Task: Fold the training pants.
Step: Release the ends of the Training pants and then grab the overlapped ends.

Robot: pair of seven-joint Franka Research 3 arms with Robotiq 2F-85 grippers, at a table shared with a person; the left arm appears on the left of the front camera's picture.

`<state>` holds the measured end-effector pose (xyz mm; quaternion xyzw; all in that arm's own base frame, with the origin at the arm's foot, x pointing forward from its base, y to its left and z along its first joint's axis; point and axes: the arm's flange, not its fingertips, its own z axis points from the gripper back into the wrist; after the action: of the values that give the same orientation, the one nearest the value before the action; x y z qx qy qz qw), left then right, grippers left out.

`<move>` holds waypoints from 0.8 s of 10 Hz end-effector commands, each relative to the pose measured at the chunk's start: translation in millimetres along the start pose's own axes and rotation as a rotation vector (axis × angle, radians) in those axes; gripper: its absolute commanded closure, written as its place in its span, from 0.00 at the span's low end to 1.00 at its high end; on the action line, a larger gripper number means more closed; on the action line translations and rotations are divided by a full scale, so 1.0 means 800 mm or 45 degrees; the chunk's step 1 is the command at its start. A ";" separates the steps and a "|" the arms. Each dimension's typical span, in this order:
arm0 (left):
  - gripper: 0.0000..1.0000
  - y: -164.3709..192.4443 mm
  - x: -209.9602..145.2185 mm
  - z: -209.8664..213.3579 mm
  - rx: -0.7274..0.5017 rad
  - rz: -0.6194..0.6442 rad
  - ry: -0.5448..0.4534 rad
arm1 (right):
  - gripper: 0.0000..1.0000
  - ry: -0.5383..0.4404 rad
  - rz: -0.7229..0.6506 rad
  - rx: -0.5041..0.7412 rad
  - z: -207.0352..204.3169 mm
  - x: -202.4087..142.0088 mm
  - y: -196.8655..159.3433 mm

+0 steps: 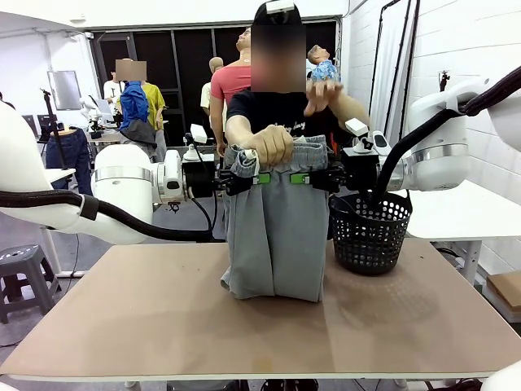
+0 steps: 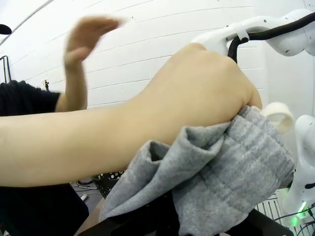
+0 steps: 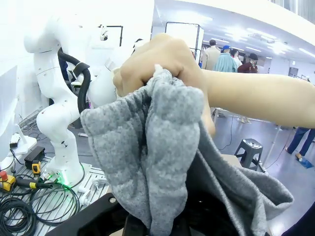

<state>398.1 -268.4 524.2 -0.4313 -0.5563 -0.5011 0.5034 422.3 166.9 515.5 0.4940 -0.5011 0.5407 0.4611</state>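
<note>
The light grey training pants (image 1: pixel 277 228) hang from their waistband above the table, their lower end resting on the tabletop. My left gripper (image 1: pixel 254 178) is shut on the waistband's left part and my right gripper (image 1: pixel 305 177) is shut on its right part. A person's hand (image 1: pixel 269 145) grips the waistband between and just above the two grippers. The left wrist view has that hand (image 2: pixel 197 93) clutching bunched grey fabric (image 2: pixel 231 172). From the right wrist, the same hand (image 3: pixel 157 61) holds the gathered waistband (image 3: pixel 157 147).
A black mesh basket (image 1: pixel 370 232) stands on the brown table (image 1: pixel 122 318) right beside the pants. The person stands at the far edge with the other hand (image 1: pixel 321 94) raised.
</note>
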 end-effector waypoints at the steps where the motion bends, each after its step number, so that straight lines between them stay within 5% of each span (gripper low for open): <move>1: 1.00 -0.002 0.005 0.000 0.007 -0.008 -0.002 | 1.00 -0.035 0.014 -0.006 -0.001 0.001 0.005; 8: 1.00 -0.002 0.005 0.000 0.007 -0.008 -0.002 | 1.00 -0.035 0.014 -0.006 -0.001 0.001 0.005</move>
<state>397.9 -268.4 524.5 -0.4310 -0.5565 -0.5013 0.5031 422.3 166.9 515.5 0.4941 -0.5010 0.5407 0.4609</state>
